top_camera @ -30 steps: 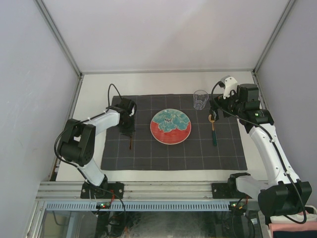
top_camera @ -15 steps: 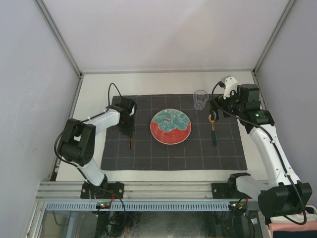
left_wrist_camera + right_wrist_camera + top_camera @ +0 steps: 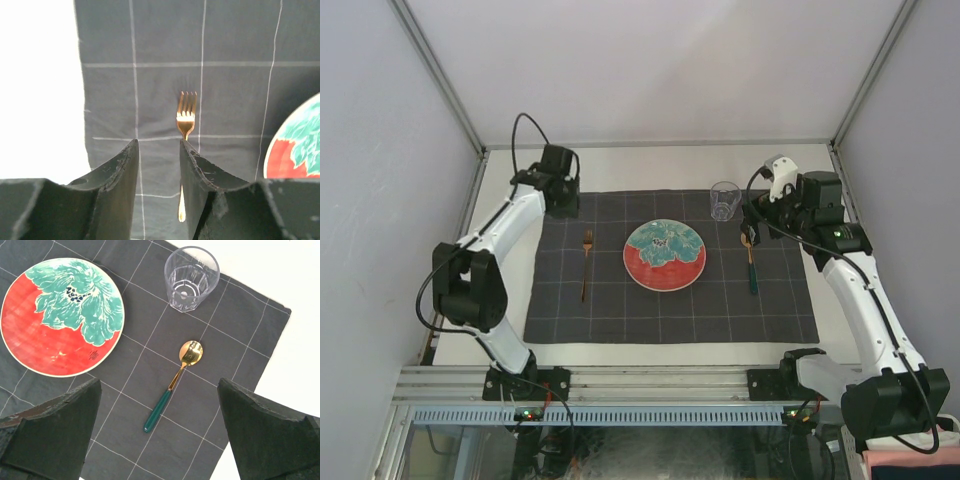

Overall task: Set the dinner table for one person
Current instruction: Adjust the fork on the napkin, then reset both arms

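The off-white dinner table [image 3: 620, 165] carries a dark grey checked cloth [image 3: 670, 310]. On the cloth lie a red and green plate [image 3: 664, 255], a gold fork [image 3: 586, 265] to its left, a green-handled gold spoon [image 3: 751, 262] to its right, and a clear glass [image 3: 724, 200] behind. My left gripper [image 3: 564, 206] hovers open and empty over the cloth's far left part. In the left wrist view the fork [image 3: 186, 117] lies beyond my left gripper [image 3: 157, 142]. My right gripper [image 3: 159, 385] is open wide above the spoon [image 3: 172, 387], near the glass [image 3: 191, 279] and plate [image 3: 62, 317].
Grey metal rails [image 3: 470, 200] edge the table at the left, right and back. Bare tabletop [image 3: 40, 90] runs along the cloth's left edge and also beside its far right corner [image 3: 300, 340].
My left gripper has lifted off the fork and drawn back to the cloth's far left corner. The fork now lies in full view. The right arm has not moved.
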`<act>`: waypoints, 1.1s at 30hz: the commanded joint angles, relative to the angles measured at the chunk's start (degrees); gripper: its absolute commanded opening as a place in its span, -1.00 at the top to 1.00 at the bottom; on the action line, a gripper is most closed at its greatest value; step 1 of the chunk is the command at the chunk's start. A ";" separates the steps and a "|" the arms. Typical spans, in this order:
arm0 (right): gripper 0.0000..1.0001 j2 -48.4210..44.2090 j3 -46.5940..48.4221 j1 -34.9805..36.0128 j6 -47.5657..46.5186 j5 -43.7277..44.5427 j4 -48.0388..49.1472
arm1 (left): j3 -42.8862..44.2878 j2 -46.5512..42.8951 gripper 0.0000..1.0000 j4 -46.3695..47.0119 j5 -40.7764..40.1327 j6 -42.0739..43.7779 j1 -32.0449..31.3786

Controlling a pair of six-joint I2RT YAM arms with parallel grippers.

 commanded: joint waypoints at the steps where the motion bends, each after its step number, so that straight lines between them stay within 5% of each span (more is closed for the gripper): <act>1: -0.99 -2.15 -0.44 0.49 1.20 1.84 5.03 | 8.50 -1.71 0.15 -1.08 -5.27 4.04 2.94; 10: -0.99 -6.86 -2.31 -0.83 3.06 12.02 7.98 | 11.86 -8.81 0.20 2.25 -13.43 9.32 8.52; 15: -0.99 -9.59 -2.57 -4.98 9.08 14.75 10.72 | 12.29 -13.66 -0.45 2.42 -15.59 10.12 9.59; 18: -0.99 -10.79 -1.68 -5.68 9.07 16.04 12.30 | 15.24 -14.89 -0.61 0.38 -15.03 11.07 9.62; 22: -0.99 -12.08 -1.12 -6.59 1.43 6.16 12.05 | 19.65 -15.82 -1.00 -2.39 -16.33 11.10 9.60; 29: -0.99 -15.52 -0.68 -7.81 -1.60 9.29 11.22 | 18.48 -20.30 -0.99 -0.04 -21.35 10.87 9.60; 31: -0.99 -16.01 -0.70 -8.25 1.48 12.41 11.87 | 15.99 -22.71 -0.70 2.32 -16.81 16.60 9.60; 33: -0.99 -16.76 -0.67 -8.61 6.47 15.60 12.29 | 13.56 -25.10 -0.69 3.46 -15.15 17.87 9.56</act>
